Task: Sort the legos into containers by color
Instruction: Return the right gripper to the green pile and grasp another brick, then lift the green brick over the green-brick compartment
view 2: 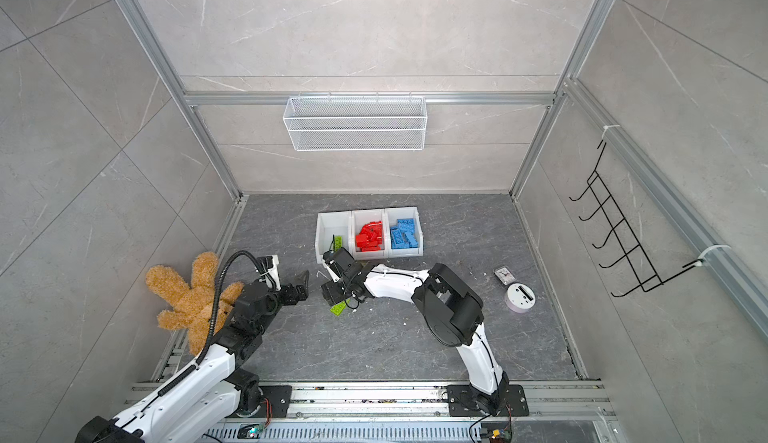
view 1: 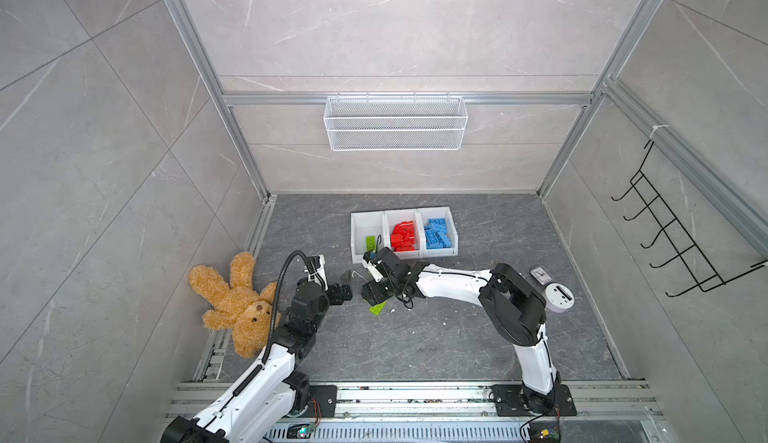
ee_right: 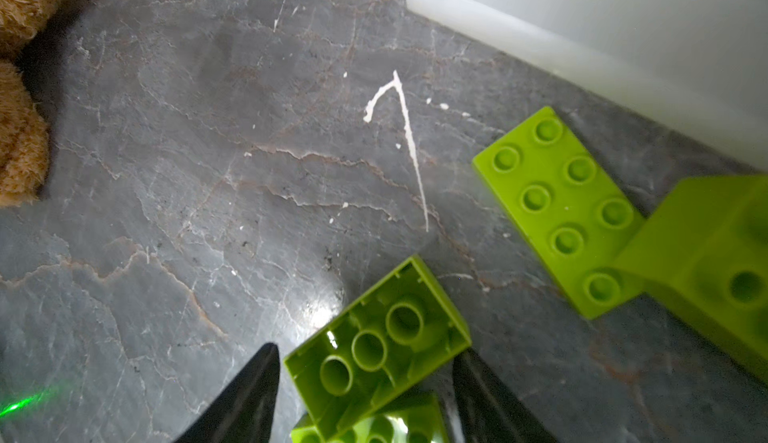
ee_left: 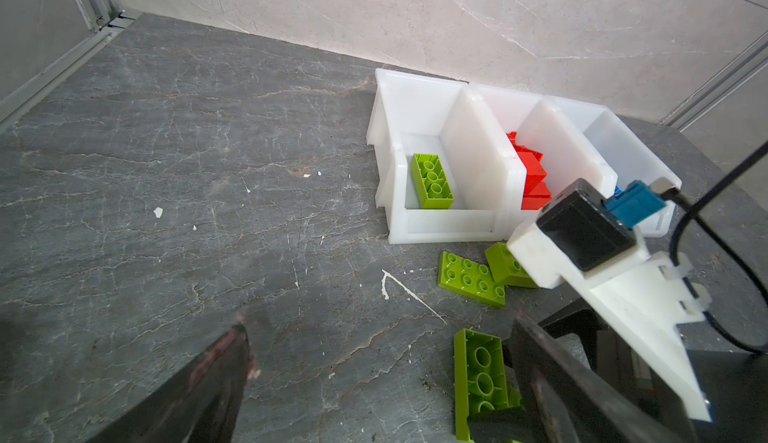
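Dark grey marbled tabletop point(view 1: 457, 337): right gripper point(ee_right: 365, 350) straddles an upturned lime-green plastic lego brick point(ee_right: 390, 328), jaws parted, seemingly not pinching it. Left gripper point(ee_left: 380, 324) gapes wide nearby.

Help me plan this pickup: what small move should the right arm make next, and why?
Probably close the right gripper on the upturned green brick: its jaws stand open on either side of it, and it lies outside the bins.
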Controlling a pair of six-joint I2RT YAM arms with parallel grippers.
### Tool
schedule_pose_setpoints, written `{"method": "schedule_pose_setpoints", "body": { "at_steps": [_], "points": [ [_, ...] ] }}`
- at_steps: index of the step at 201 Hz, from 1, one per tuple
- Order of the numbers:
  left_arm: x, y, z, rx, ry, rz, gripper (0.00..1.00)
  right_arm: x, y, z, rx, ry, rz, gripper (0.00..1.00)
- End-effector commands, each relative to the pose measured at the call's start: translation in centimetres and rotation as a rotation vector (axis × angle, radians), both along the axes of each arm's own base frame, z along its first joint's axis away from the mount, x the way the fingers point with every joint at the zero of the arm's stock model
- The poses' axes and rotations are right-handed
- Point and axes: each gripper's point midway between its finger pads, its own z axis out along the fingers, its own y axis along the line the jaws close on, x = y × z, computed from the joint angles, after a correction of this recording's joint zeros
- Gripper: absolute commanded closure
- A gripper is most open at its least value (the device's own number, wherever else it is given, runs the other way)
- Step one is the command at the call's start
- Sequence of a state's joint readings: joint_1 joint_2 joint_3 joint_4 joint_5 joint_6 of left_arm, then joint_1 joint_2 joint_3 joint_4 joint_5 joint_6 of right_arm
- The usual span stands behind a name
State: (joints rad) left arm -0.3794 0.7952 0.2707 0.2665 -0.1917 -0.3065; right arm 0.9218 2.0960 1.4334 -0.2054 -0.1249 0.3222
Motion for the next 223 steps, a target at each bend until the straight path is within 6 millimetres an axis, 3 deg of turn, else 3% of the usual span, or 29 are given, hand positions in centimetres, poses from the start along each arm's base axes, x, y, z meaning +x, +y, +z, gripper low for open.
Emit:
{"method": "schedule_pose_setpoints", "body": {
  "at_steps": [1,55,115,195,223],
  "points": [
    [0.3,0.6,1.8,-0.017,-0.062,0.037,0.01,0.0,1.2,0.0,0.005,0.006,0.009,0.31],
    [0.3,0.9,1.7,-0.013,-0.058,0.053,0.01,0.1,2.5,-1.1,-0.115,-0.044,0.022,0.34],
    [0.0,1.6,1.8,-0.022,-0.070,0.089,0.01,0.0,1.8,-2.3,-0.197,-0.057,0.014,0.45],
    [0.1,2.0,1.4,-0.033,-0.059,0.109,0.01,0.4,1.8,-1.8,-0.191,-0.083,-0.003,0.62],
    [0.1,2.1,1.5,-0.037,-0.062,0.111,0.01,0.7,2.0,-0.4,-0.149,-0.109,-0.019,0.66]
  ]
}}
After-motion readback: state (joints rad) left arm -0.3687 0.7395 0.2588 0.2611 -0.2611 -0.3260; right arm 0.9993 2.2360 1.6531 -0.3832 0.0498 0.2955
